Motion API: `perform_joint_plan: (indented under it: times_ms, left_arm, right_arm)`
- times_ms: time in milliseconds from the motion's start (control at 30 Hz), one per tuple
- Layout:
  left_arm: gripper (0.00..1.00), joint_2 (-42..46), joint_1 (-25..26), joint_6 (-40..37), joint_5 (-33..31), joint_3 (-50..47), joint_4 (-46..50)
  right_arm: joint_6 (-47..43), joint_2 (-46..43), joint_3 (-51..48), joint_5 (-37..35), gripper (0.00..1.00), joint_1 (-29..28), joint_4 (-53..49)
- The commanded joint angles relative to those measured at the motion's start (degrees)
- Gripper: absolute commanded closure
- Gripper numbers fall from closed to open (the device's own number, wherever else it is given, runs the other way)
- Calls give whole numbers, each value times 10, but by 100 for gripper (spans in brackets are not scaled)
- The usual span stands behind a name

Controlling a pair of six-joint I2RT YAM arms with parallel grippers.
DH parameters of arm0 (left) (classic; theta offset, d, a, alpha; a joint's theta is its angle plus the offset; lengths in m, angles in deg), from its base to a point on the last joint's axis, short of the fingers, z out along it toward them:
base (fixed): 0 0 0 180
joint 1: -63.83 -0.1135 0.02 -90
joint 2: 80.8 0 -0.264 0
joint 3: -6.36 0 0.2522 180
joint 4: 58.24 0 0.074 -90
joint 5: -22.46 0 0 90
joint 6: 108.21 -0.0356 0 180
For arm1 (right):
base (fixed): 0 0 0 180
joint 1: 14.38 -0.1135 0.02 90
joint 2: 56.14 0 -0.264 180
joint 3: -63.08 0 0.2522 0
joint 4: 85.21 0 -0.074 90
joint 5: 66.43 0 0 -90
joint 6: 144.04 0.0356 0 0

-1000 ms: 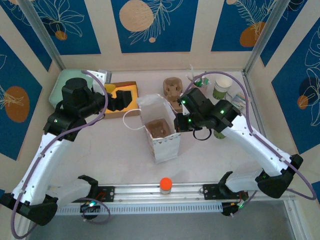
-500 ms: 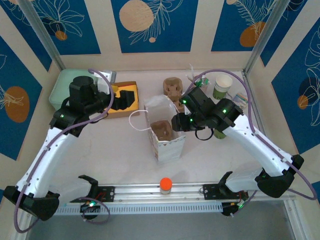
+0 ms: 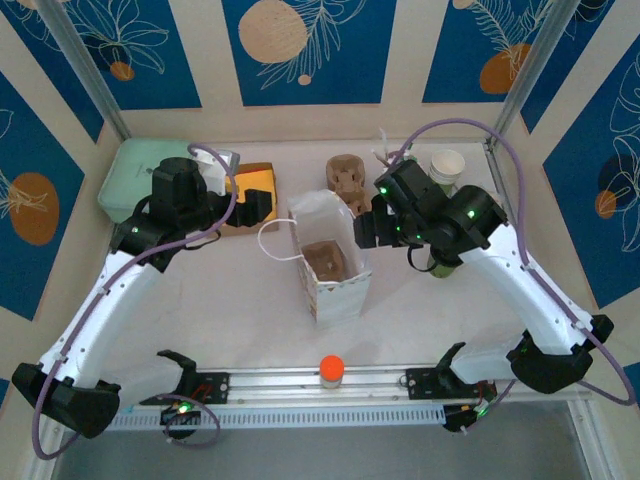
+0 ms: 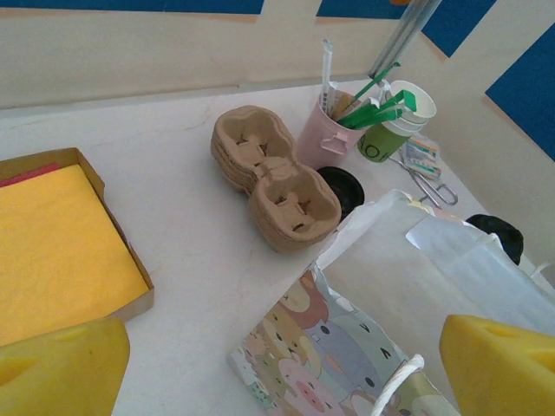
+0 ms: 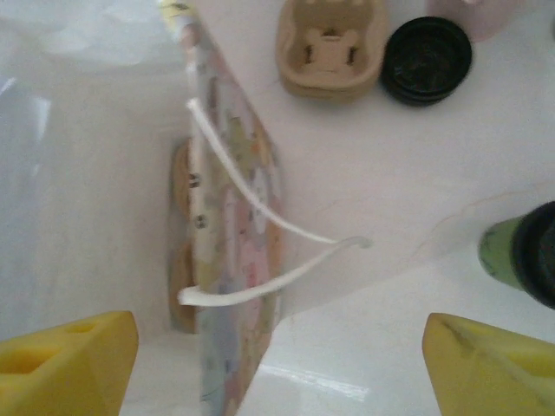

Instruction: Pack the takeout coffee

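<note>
The white table (image 3: 230, 300) holds everything. The left gripper (image 3: 252, 206) hangs over a flat box (image 3: 258, 178) of yellow napkins at the back. Its yellow fingers (image 4: 61, 368) are spread wide with nothing in them. The right gripper (image 3: 366, 228) is just beside the top right edge of the paper bag (image 3: 335, 285), above its string handle (image 5: 260, 286). Its fingers (image 5: 486, 364) are spread wide too and hold nothing. The bag stands upright and open in the middle of the table, and a brown cup holder (image 3: 325, 260) sits down inside it. Behind the bag lie more brown cup holders (image 4: 273, 178). Next to them is a pink cup (image 4: 334, 139) full of sticks, then a green-and-white cup (image 4: 390, 130) with no lid. The takeout coffee (image 3: 441, 266) stands on the table to the right of the bag, outside it, partly hidden under the right arm. Its green side and black lid (image 5: 542, 256) show at the edge of the right wrist view. A small pile of black lids (image 5: 427, 59) lies beside the cup holders.
</note>
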Motion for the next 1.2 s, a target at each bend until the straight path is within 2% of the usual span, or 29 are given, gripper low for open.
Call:
perform_joint_plan:
  times_ms: [0, 100, 333, 467, 667, 933, 1033, 1167]
  left_arm:
    - [8, 1, 4, 2, -1, -10, -1]
    - [8, 1, 3, 1, -2, -15, -2]
    - [8, 6, 3, -3, -6, -27, -3]
    - [7, 12, 3, -2, -8, -34, -4]
    - [7, 15, 3, 0, -5, -42, -11]
    - [7, 14, 3, 5, 1, -46, -19]
    - [7, 15, 3, 7, 1, -49, -20]
    - [7, 16, 4, 9, 1, -49, -23]
  right_arm:
    - [-2, -19, 16, -21, 11, 27, -31]
    - [-3, -28, 10, -12, 1, 66, -34]
    - [8, -51, -65, 49, 1, 202, -1]
    - [73, -68, -133, 98, 1, 293, 25]
    - [150, -79, -206, 108, 1, 384, 27]
    - [253, -67, -243, 212, 1, 517, 20]
    - [302, -70, -246, 262, 1, 540, 29]
    - [389, -90, -260, 270, 1, 543, 41]
